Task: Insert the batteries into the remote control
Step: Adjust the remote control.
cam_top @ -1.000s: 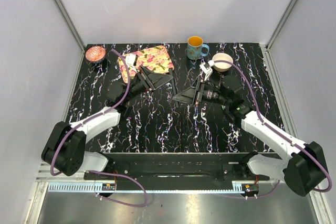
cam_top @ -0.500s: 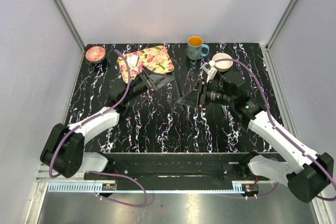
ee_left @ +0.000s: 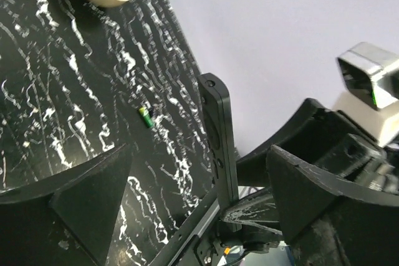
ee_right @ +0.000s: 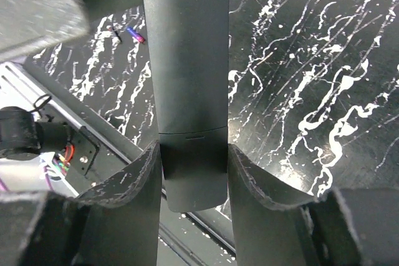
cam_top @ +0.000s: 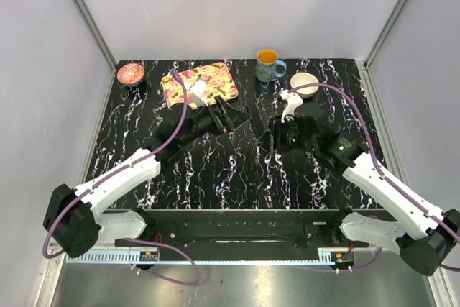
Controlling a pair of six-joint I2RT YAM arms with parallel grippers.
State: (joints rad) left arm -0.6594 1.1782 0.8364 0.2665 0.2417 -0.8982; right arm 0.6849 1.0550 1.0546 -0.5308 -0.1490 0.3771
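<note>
1. Check the right hand (ee_right: 193, 154). Its two fingers are closed against the long edges of the remote control (ee_right: 190, 79) near one end. The remote control is held lifted off the counter (ee_right: 299, 60).

2. Check the left hand (ee_left: 196, 166). Its fingers stand wide apart on either side of the remote control and touch nothing. It carries no battery.

3. Locate the batteries (ee_right: 135, 34). In the right wrist view, one small red-tipped cylinder lies on the counter to the left of the remote control. A second small piece lies just beside it, too small to identify.

4. Assess progress. Treat only the pick-up of the remote control as complete. No battery is seated or lifted.

5. Note the thin seam across the remote control just above the right fingers. It is probably the edge of the battery cover. You cannot tell from these views whether the compartment is open.

6. Remaining work, as judged:
- expose the compartment;
- fetch each battery from the counter;
- seat both;
- refit the cover.
</note>
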